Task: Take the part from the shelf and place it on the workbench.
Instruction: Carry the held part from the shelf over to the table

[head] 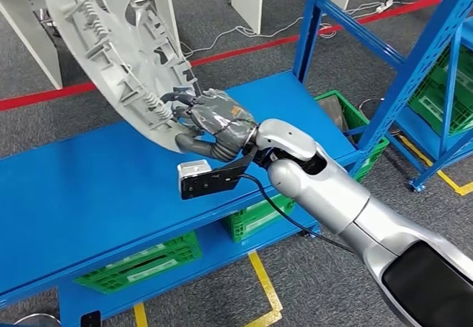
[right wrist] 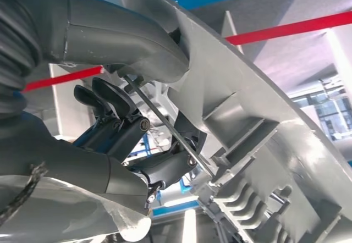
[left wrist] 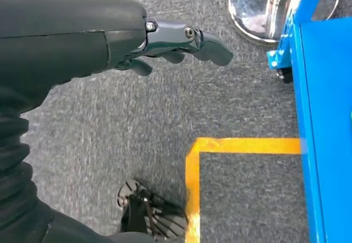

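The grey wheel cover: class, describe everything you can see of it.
The wheel cover is a big round disc that looks like light grey plastic. Its ribbed back, with clips, a thin wire ring and cut-out openings, faces the head camera. It is tilted, lifted above the blue shelf. The right hand grips its lower rim, thumb and fingers both on the ribbed side.

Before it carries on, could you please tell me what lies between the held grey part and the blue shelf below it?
Nothing: in the head view the grey part, gripped by the right hand, hangs over bare blue shelf.
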